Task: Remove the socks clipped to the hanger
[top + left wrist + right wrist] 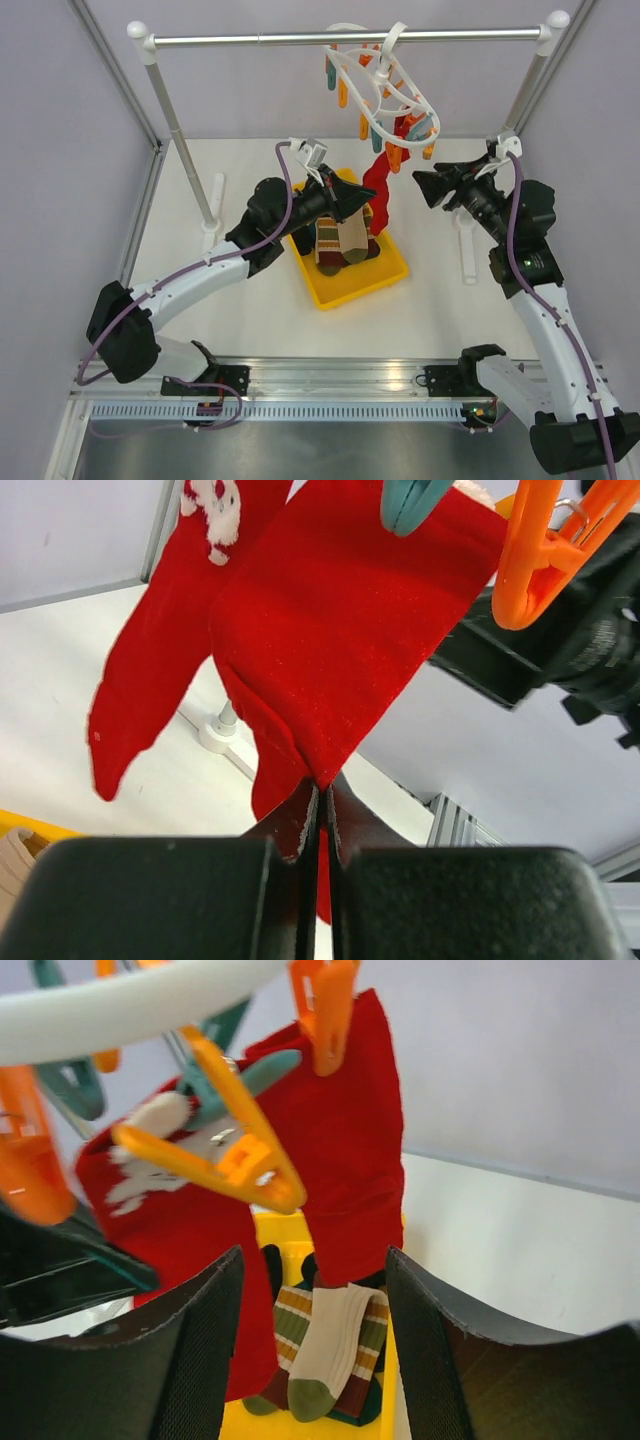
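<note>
— What is the left pincer doing?
— It is clamping on the lower edge of a red sock. The sock is hanging straight above its fingertips from a teal clip on the hanger.
— And the right pincer?
— Its jaws are standing apart, gripping nothing. Red socks are dangling just beyond them, one under an orange clip.
— Anything lower down?
— Striped socks are lying in a yellow tray, showing beyond the gap between the right pincer's fingers
</note>
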Robot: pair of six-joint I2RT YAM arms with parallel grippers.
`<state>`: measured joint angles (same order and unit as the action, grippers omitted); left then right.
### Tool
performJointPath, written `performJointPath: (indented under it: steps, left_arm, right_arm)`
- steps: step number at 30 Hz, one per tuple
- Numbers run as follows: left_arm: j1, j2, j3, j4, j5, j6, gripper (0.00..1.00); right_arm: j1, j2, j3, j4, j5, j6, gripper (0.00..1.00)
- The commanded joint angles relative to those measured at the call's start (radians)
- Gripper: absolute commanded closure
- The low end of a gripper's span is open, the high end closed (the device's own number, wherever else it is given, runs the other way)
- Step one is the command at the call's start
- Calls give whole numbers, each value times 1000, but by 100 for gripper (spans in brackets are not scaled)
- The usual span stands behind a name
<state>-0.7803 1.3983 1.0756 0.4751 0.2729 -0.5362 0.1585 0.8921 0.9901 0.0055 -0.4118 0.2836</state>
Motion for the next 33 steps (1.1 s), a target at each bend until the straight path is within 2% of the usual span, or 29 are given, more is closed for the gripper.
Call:
performJointPath:
  steps: [1, 9, 11, 19, 33]
  left_arm:
    - [13, -53, 0, -10, 55, -34, 98]
    - [18, -36, 3, -15, 71, -42, 98]
    - [19, -30, 7, -16, 72, -44, 98]
    - [19, 34, 32, -12, 72, -48, 98]
    - [-37, 163, 119, 0, -12, -30, 98]
  right_arm:
    - [-10, 31, -18, 67, 59, -1, 38]
    - [-10, 73, 7, 135, 272, 14, 39]
    - [-11, 76, 4, 160, 280, 26, 39]
    - [-10, 117, 50, 287, 162, 144, 39]
    - [0, 114, 116, 234, 145, 180, 37]
